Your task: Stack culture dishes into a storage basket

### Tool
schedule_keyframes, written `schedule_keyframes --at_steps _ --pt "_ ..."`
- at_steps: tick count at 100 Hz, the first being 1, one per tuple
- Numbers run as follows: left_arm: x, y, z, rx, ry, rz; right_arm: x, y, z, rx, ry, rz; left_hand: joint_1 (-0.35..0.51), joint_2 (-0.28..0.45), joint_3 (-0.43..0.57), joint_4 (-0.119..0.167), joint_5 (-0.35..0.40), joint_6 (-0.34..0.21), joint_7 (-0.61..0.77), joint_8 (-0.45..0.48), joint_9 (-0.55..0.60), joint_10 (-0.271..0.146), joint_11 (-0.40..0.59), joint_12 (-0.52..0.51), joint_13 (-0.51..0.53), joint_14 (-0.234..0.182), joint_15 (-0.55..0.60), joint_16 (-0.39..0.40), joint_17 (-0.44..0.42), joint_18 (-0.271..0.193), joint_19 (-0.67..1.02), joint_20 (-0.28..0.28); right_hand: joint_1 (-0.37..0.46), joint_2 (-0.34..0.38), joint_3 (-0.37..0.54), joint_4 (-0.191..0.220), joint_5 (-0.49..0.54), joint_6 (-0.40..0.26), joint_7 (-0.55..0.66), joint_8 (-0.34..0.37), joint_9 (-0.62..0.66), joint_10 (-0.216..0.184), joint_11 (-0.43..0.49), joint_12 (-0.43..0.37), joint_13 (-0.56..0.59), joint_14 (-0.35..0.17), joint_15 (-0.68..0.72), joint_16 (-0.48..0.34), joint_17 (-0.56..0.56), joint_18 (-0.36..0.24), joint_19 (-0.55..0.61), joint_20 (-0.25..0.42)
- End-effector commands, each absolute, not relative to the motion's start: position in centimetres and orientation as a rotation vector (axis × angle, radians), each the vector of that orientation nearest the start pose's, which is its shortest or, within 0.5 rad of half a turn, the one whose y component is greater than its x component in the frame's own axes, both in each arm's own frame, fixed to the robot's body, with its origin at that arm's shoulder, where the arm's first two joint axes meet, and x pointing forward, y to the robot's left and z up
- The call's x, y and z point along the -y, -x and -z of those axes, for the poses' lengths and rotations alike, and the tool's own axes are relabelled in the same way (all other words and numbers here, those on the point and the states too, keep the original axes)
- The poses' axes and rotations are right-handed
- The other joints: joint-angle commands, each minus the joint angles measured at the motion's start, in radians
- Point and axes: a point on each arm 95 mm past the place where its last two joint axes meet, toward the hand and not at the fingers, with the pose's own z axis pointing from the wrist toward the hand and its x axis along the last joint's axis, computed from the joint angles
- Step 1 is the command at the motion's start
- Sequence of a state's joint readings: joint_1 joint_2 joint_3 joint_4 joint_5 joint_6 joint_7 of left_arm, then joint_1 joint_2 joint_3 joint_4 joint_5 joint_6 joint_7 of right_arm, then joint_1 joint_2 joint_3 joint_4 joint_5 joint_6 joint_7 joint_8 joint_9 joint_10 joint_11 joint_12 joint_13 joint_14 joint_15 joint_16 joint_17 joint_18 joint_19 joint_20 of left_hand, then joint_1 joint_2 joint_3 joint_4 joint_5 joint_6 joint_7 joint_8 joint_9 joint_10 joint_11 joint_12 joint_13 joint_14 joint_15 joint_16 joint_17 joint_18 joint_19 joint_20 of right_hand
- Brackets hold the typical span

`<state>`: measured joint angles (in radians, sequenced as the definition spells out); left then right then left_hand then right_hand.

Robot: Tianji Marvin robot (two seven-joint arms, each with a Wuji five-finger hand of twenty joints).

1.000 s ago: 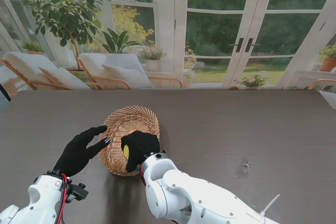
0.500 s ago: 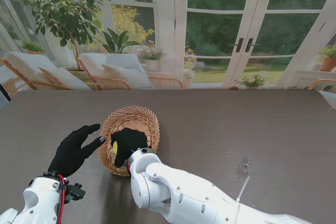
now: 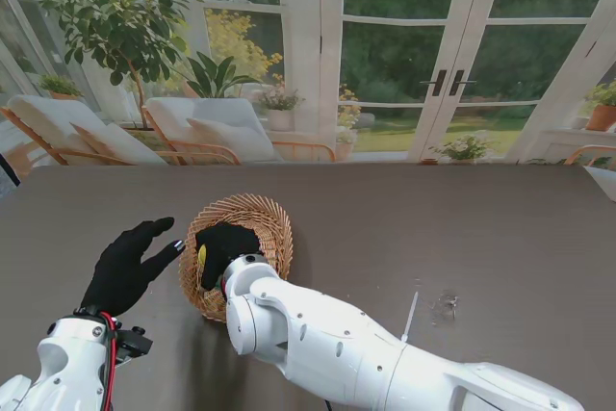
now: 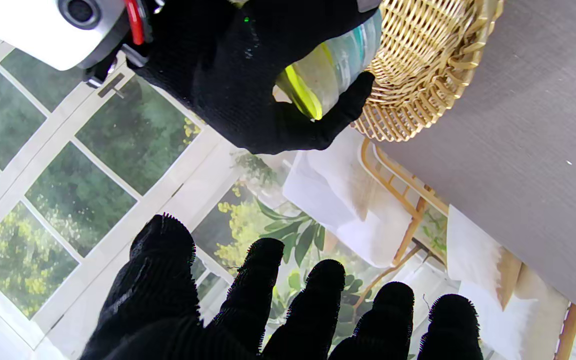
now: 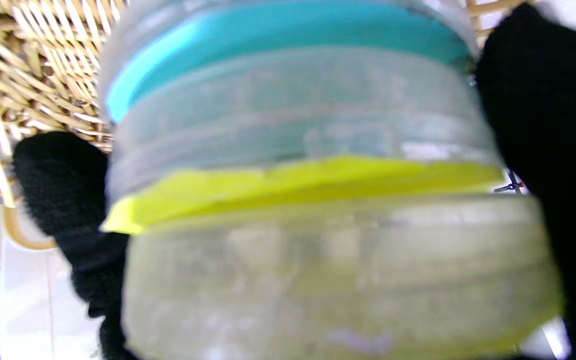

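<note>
A woven wicker basket [image 3: 252, 218] stands on the dark table, its weave also showing in the left wrist view [image 4: 418, 75] and the right wrist view [image 5: 28, 65]. My right hand [image 3: 223, 249], in a black glove, is over the basket's left part, shut on a stack of clear culture dishes [image 3: 201, 264] with a yellow and a teal layer. The stack [image 4: 325, 72] is tilted on edge between thumb and fingers. It fills the right wrist view [image 5: 298, 190]. My left hand [image 3: 125, 267] hovers open just left of the basket, fingers [image 4: 248, 295] spread, holding nothing.
The dark table [image 3: 433, 238] stretches right and far from me. A small clear smudge-like thing [image 3: 446, 308] lies on the right side. Beyond the far edge are garden chairs [image 3: 207, 127], potted plants and glass doors.
My right hand with the dish stack has shifted left and a little farther from me over the basket. The left hand has drifted left, away from the basket rim.
</note>
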<state>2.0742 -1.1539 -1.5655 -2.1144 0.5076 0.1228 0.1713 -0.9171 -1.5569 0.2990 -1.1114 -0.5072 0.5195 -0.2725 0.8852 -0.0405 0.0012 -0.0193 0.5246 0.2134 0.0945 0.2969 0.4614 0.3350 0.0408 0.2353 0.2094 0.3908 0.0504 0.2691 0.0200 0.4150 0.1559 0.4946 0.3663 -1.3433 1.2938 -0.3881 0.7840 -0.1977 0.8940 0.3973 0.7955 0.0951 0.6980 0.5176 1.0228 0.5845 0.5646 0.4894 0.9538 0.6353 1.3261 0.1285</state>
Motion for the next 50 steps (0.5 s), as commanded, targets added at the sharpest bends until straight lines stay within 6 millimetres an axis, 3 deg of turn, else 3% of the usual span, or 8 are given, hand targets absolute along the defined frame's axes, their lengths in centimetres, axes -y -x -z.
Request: schedule_keyframes --at_steps 1,50 --pt "-5.3 -29.5 25.4 -0.79 1.674 1.748 -32.0 -42.5 31.3 -1.581 -1.266 -1.632 -0.009 0.026 -0.018 0.011 -0.013 -0.021 -0.008 0.0 -0.02 -0.023 -0.003 -0.008 -0.033 -0.03 -0.015 -0.009 -0.017 -0.04 -0.031 -0.009 0.456 0.094 0.267 0.109 0.076 0.059 0.132 0.066 0.066 -0.047 0.123 0.043 0.186 -0.457 0.06 0.01 0.029 -0.341 0.048 0.004" --pt "-5.4 -31.0 26.1 -0.818 1.722 1.73 -32.5 -44.9 33.6 -1.608 -1.285 -1.584 -0.005 0.027 -0.018 0.011 -0.004 -0.029 -0.005 0.001 -0.016 -0.036 -0.003 -0.007 -0.03 -0.037 -0.014 -0.009 -0.022 -0.043 -0.03 -0.005 0.45 0.088 0.269 0.106 0.073 0.051 0.135 0.066 0.066 -0.057 0.13 0.038 0.186 -0.461 0.055 0.015 0.028 -0.348 0.043 0.009"
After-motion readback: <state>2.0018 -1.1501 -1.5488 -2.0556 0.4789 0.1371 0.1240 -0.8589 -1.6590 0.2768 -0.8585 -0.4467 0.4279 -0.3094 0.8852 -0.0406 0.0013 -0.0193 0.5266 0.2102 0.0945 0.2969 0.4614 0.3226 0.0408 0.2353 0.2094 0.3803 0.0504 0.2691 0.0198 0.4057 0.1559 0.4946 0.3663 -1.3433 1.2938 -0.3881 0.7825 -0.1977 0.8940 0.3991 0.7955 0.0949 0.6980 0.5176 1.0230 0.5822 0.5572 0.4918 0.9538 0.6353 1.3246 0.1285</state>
